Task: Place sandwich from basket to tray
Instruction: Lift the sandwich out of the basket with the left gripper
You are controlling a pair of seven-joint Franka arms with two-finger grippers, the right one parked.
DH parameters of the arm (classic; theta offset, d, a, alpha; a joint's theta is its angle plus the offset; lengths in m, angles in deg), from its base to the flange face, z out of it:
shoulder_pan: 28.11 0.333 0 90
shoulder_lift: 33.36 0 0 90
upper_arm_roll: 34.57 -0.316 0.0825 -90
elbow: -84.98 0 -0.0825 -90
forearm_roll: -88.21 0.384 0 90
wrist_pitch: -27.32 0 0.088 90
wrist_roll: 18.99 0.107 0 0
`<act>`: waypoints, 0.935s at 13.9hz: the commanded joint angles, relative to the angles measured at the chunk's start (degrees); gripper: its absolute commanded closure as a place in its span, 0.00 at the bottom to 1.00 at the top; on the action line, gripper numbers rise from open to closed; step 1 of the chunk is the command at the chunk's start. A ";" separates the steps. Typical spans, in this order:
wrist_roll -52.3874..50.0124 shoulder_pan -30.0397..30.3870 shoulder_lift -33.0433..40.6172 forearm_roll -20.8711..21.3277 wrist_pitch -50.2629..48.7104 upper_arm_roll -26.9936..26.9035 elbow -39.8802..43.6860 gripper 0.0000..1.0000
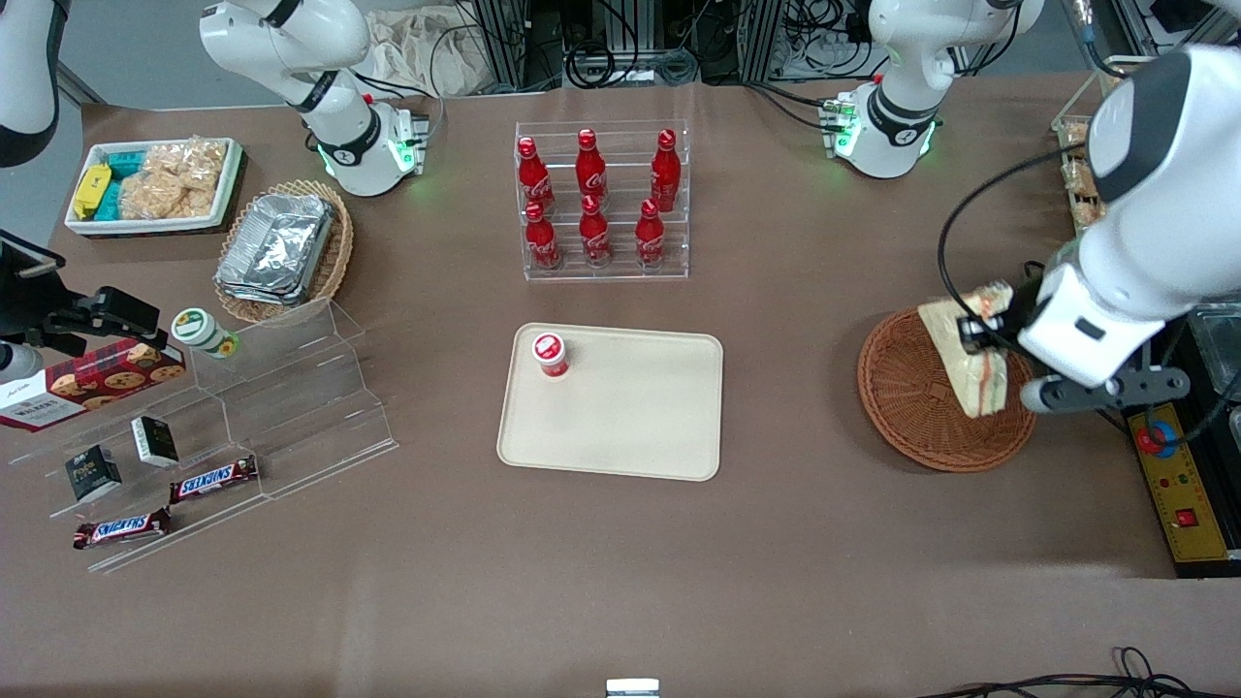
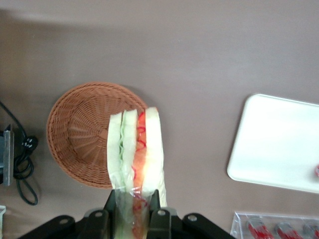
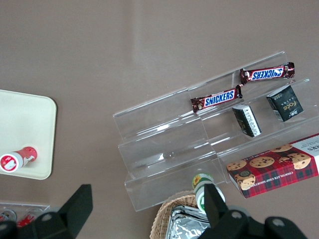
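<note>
One red-capped cup (image 1: 551,353) already stands on the tray (image 1: 620,427). Toward the working arm's end, the gripper (image 1: 981,334) hangs above the basket (image 1: 911,407), clamped on the lifted sandwich (image 1: 970,349). Judged: carry under way; next, travel over the tray's bare area.

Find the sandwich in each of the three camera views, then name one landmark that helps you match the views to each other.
Front view: the sandwich is clamped in the gripper, held above the basket at the working arm's end of the table.
Left wrist view: the sandwich juts out from the gripper, over the basket's rim.
Right wrist view: not in it.
Shared landmark: the tray shows in all three.
</note>
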 commanded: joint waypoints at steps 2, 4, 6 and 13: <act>-2.45 -0.05 -1.47 -0.41 -3.38 6.26 4.87 0.72; -10.07 -2.15 -1.82 0.03 -3.12 10.31 5.22 0.71; -18.51 -7.23 -3.92 0.21 -2.16 11.03 4.87 0.71; -28.75 -19.21 -21.30 12.76 10.92 10.94 4.25 0.72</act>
